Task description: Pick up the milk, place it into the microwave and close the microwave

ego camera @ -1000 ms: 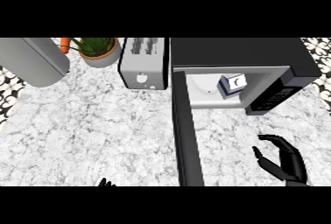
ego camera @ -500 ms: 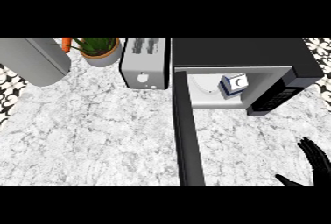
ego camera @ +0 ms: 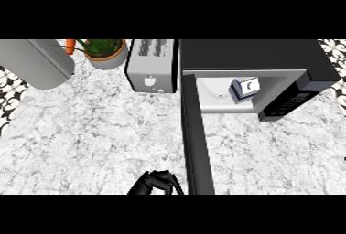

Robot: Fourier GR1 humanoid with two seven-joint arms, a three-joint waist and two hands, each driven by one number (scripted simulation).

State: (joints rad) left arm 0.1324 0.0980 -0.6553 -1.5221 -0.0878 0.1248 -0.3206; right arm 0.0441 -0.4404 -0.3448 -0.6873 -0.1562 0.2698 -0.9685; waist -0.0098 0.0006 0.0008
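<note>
The milk carton (ego camera: 245, 87), white and blue, stands upright inside the open black microwave (ego camera: 250, 55) at the back right, beside a white plate (ego camera: 215, 87) on its floor. The microwave's door (ego camera: 197, 146) swings out toward me as a long dark bar down the middle of the counter. My left hand (ego camera: 157, 183) shows at the lower edge just left of the door's free end, fingers relaxed and holding nothing. I cannot tell whether it touches the door. My right hand is out of sight.
A silver toaster (ego camera: 153, 66) stands directly left of the microwave. A potted plant (ego camera: 105, 51) and a carrot (ego camera: 69, 45) are at the back, with a grey rounded appliance (ego camera: 37, 61) at the back left. The marble counter (ego camera: 88, 132) spreads left of the door.
My right hand slid off the view at the lower right, away from the microwave. My left hand rose from the lower edge beside the door. The milk stayed inside.
</note>
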